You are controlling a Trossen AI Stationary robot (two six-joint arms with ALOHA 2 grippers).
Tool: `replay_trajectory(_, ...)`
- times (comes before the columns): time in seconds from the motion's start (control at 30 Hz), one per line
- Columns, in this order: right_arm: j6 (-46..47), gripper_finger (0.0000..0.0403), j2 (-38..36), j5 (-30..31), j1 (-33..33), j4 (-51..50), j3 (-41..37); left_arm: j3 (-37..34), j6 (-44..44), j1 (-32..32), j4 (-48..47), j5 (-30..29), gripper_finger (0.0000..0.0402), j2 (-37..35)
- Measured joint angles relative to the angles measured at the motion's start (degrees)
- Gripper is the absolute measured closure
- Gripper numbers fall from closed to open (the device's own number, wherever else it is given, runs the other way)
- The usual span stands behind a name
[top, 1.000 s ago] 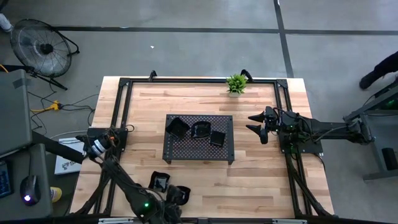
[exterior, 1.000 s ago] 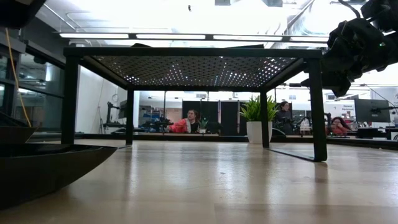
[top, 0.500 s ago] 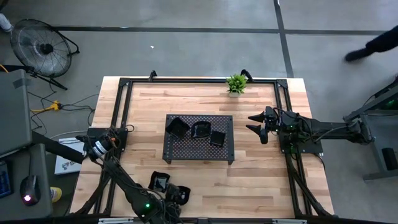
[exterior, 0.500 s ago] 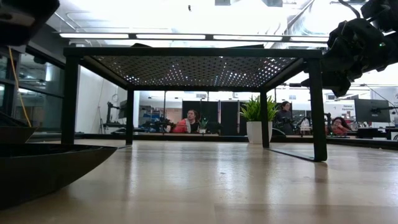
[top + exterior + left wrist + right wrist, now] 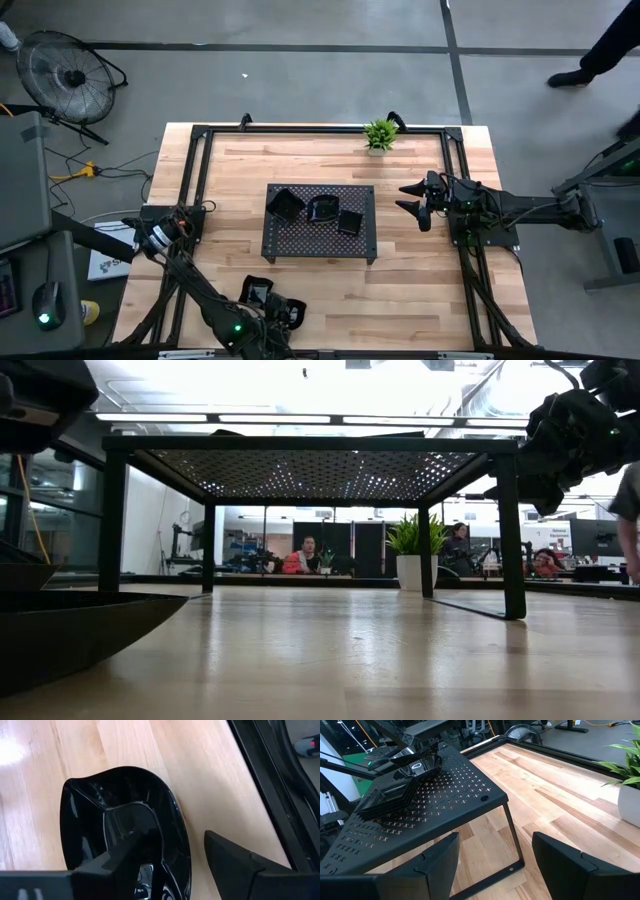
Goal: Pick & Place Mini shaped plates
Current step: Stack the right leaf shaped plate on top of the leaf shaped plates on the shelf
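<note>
Black glossy plates, counted from the high view: three on the perforated tray, along its far edge — far-left plate, middle plate, right plate. Two more sit on the wooden worktop by its near edge, left of centre: one plate, and a second plate mostly under the left gripper. Total five visible. One small green plant at the far edge, right of centre. Right gripper hangs off the tray's right edge, fingers spread, holding nothing. One fan on the floor past the far-left corner.

Low view: tray seen from beneath on four legs; one dark plate rim fills the near left. Right arm hangs at upper right. People sit in the room behind.

Left wrist view: one wavy-rimmed plate flat on the wood. Left gripper is spread, one finger over the dish, the other outside the rim; no pinch visible.

Right wrist view: right gripper spread and empty, facing the tray corner. Plates stand on the tray, count unclear here; nearest is a stack of square ones. Plant pot sits on the worktop, apart from the tray.
</note>
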Motion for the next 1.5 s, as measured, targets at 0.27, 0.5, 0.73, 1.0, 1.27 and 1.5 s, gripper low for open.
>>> replay_trajectory(0.27, 0.0, 0.0157, 0.0, -0.01, -0.01, -0.02, 0.0, 0.0, 0.35, 0.36, -0.19, 0.6, 0.0242, -0.01)
replay_trajectory(0.5, 0.0, 0.0157, 0.0, 0.0, -0.02, -0.02, 0.0, -0.04, 0.56, 0.38, -0.69, 0.8, 0.0295, 0.0)
replay_trajectory(0.73, 0.0, 0.0157, 0.0, 0.0, -0.02, -0.02, 0.0, -0.07, 0.65, 0.75, -0.95, 1.24, 0.0324, 0.02)
replay_trajectory(1.0, 0.0, 0.0157, 0.0, 0.0, -0.02, -0.02, 0.0, -0.11, 0.68, 0.75, -1.17, 1.16, 0.0355, 0.04)
replay_trajectory(1.27, 0.0, 0.0157, 0.0, 0.0, -0.02, -0.02, 0.0, -0.17, 0.71, 0.9, -1.39, 0.49, 0.0379, 0.04)
replay_trajectory(1.5, 0.0, 0.0157, 0.0, 0.0, -0.01, -0.02, 0.0, 0.1, 0.69, 0.9, -2.3, 0.81, 0.0383, -1.52)
